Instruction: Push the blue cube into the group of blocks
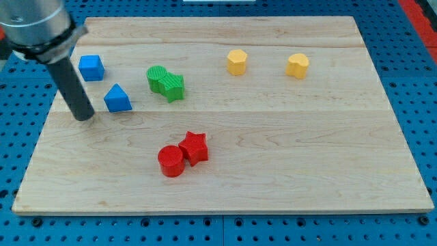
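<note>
The blue cube [91,67] sits near the view's top left on the wooden board [287,157]. A second blue block [117,98], wedge-like, lies just below and right of it. My tip [84,116] rests on the board below the cube and left of the blue wedge, touching neither. Right of the blue blocks are a green cylinder [157,77] and a green star [173,87], touching each other. A red cylinder [171,161] and red star [194,147] touch near the view's bottom centre.
Two yellow blocks stand near the view's top: one [236,61] at centre, one [297,65] further right. The board lies on a blue perforated table [416,82]. The arm's grey body [37,24] fills the top left corner.
</note>
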Motion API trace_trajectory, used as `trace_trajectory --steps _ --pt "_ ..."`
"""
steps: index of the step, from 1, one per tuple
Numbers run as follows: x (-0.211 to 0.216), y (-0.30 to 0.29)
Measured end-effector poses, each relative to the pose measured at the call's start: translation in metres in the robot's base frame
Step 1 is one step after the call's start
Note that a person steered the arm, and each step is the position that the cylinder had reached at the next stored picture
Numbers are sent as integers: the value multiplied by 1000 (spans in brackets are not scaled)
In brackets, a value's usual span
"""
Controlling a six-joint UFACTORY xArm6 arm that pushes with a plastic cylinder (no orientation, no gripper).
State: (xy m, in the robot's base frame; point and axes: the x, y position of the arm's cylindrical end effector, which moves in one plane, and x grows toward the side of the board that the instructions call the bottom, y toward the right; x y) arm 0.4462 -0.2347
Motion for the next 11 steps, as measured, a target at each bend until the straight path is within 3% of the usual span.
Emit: trace_trajectory --steps 2,3,4,5,7,8,9,10,11 --pt "-13 83" --pt "-13 38" --pt "-16 -52" --pt "-36 -69" --pt "-113 -37" --pt "-103 6" --pt "-57 57" --pt "-52 21" --pt "-4 -20"
